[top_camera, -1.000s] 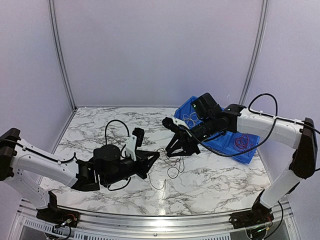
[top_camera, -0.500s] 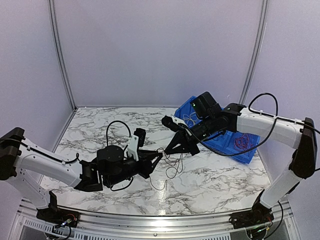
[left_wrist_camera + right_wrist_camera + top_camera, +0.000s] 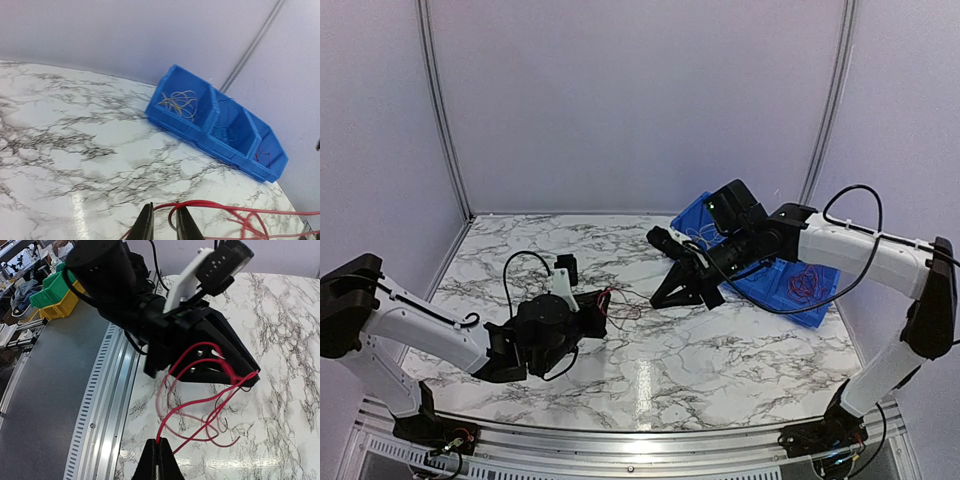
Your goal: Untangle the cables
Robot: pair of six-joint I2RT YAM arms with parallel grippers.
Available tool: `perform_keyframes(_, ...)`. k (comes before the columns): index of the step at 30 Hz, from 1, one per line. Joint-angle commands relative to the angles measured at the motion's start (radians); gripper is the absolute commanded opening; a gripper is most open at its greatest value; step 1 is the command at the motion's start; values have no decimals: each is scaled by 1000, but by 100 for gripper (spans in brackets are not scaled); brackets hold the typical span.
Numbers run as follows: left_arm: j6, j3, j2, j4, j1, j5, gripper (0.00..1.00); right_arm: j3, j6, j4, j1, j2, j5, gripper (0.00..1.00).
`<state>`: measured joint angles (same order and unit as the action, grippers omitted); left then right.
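Marble counter (image 3: 650, 370) from above: the red cable (image 3: 626, 306) is strung short between the left fingers (image 3: 605, 303) and the right fingers (image 3: 662, 298), the right pair nearer the blue bin (image 3: 775, 285). From the left wrist, the fingers stand partly open, the cable passing loosely between them, its length trailing bin-ward. From the right wrist, the fingers are clamped tight on its loop.

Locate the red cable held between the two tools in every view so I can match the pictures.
Top external: red cable spans the gap between the tools, left of centre.
Left wrist: red cable along the bottom edge, running right from the left tool.
Right wrist: red cable loops at centre, above the right tool.
Shared landmark: the left tool, visible in all three.
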<state>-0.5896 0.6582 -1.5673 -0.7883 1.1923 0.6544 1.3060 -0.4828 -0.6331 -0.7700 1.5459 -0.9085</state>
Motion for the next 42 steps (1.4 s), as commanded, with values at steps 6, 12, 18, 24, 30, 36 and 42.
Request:
perform_keyframes(6,-142,-148,-28,31,-92,188,25,101,-79,-126,-9,-107,-133,0)
perform_keyframes(12,-169,-194,-36,76,-118,221,34,267,-146,-278,6,-130,-178,0)
perform_keyframes(18,-198,-231,-37,93,-146,223,37,429,-158,-358,68,-181,-221,0)
perform_keyframes(24,-210,-251,-49,99,-166,213,38,576,-131,-377,197,-235,-318,0)
perform_keyframes(30,-211,-256,-47,111,-172,208,39,591,-107,-352,268,-258,-321,0)
perform_keyframes(36,-236,-278,-43,134,-193,211,41,663,60,-215,468,-288,-500,0)
perform_keyframes(42,-257,-293,-29,159,-201,213,41,775,320,17,624,-253,-647,0)
